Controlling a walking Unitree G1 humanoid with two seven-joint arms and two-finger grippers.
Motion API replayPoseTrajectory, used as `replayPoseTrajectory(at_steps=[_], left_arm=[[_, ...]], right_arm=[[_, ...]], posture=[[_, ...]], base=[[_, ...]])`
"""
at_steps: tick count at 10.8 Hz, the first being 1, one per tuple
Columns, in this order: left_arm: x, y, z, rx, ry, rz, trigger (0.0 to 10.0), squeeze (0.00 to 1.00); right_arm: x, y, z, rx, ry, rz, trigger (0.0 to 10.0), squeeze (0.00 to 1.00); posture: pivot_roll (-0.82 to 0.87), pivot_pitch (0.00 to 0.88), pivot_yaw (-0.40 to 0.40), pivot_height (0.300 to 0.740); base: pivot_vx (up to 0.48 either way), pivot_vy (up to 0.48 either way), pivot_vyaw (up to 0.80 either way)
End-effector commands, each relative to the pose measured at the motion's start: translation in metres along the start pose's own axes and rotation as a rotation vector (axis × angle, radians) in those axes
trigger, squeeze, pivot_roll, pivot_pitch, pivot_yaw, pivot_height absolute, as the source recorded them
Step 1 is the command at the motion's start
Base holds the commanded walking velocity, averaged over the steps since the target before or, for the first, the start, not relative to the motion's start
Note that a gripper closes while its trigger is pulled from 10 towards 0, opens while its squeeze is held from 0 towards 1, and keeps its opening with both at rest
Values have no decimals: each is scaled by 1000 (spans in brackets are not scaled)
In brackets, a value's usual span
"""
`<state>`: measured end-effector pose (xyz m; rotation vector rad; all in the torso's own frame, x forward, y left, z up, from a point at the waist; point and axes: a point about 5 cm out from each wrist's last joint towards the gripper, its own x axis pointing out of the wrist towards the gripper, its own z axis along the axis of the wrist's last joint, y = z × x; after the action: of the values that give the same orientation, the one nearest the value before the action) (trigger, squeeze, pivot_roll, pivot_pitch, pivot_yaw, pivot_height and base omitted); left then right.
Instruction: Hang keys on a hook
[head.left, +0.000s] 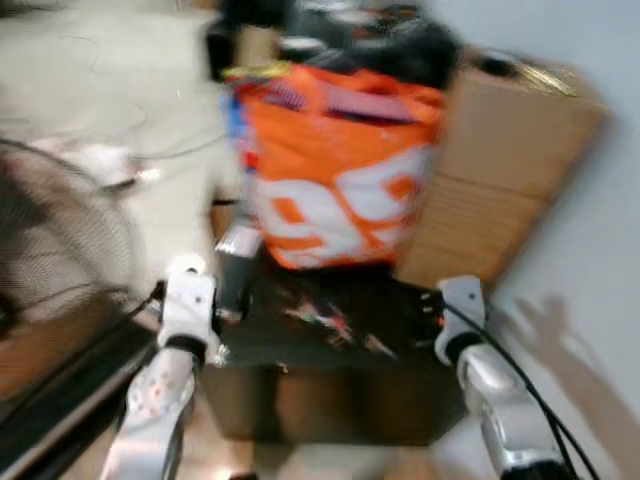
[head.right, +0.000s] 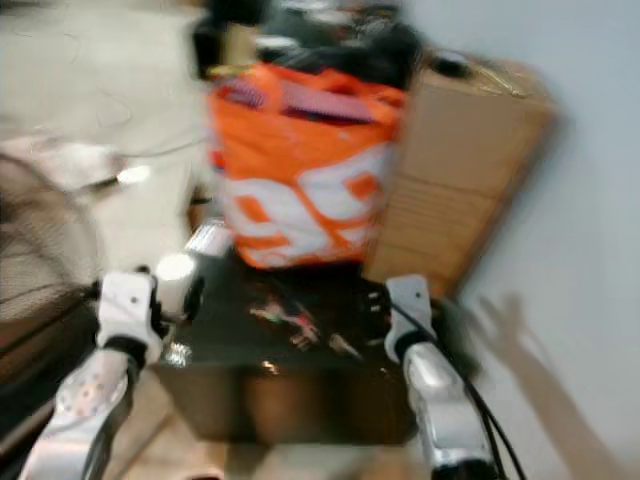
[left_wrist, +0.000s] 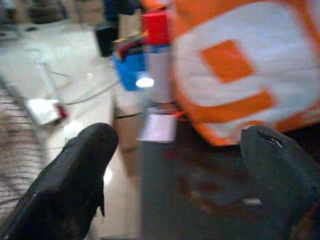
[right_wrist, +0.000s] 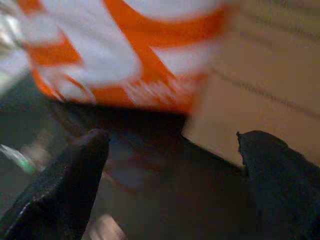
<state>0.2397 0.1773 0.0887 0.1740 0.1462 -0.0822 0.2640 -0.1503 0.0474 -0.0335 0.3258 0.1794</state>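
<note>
- Plainly, the keys (head.left: 325, 322) are what we take the small, blurred, colourful cluster to be; it lies on the dark table (head.left: 400, 350), ahead of both grippers and between them, untouched.
- We see no hook in these pictures, so the hanging itself is well off; we judge the step in hand to be the approach to the table, before any pickup.
- Our left gripper (left_wrist: 175, 170) hangs over the table's near left corner with its two black fingers spread wide and nothing between them; the keys lie ahead of it and toward our right.
- Our right gripper (right_wrist: 172, 175) is likewise spread and empty, above the table's right side, with the keys ahead and toward our left.
- Beyond the keys, past both grippers, an orange and white bag (head.left: 335, 170) stands at the back of the table, and a cardboard box (head.left: 500, 170) leans just beside it, ahead of the right gripper.
- A can with a red cap (left_wrist: 157, 55) stands ahead of the left gripper, near the bag's edge; a fan grille (head.left: 50, 240) sits well out to the left.
- Next, we judge, one gripper must come down over the cluster and close on it; the heavy blur suggests we should settle first, since the keys look low and flat against the dark top.
- After that we need to find the hook.
</note>
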Motion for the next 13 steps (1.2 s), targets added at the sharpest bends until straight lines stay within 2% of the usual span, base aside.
replayPoseTrajectory(at_steps=[1,2,3,7,8,9,10,13], left_arm=[[1,5,3,21,-8,-1,10000,267],[3,0,1,16,8,-46,10000,243],[4,-4,-1,33,19,-85,10000,239],[1,-13,-15,138,124,-307,10000,255],[-2,-16,-19,172,159,-408,10000,251],[-4,-16,-22,198,195,-484,10000,251],[-4,-17,-23,219,206,-523,10000,251],[-2,-23,-27,236,241,-622,10000,259]], right_arm=[[1,5,1,25,5,27,10000,1000],[-2,2,3,1,1,62,10000,1000],[-2,1,3,-13,21,97,10000,0],[10,-5,7,-75,70,125,10000,0],[12,-3,0,-81,141,170,10000,0],[11,3,-14,-125,241,259,10000,0],[9,5,-24,-149,303,298,10000,0],[4,16,-53,-128,478,407,10000,0]], posture=[[48,0,-21,740],[48,0,-21,740],[40,0,-23,740],[46,0,-43,740],[46,0,-43,740],[42,0,-41,740],[40,0,-42,740],[10,0,-28,740]], base=[[349,0,0],[0,0,0],[0,0,0],[0,0,0],[0,0,0],[0,0,0],[0,0,0],[0,0,0]])
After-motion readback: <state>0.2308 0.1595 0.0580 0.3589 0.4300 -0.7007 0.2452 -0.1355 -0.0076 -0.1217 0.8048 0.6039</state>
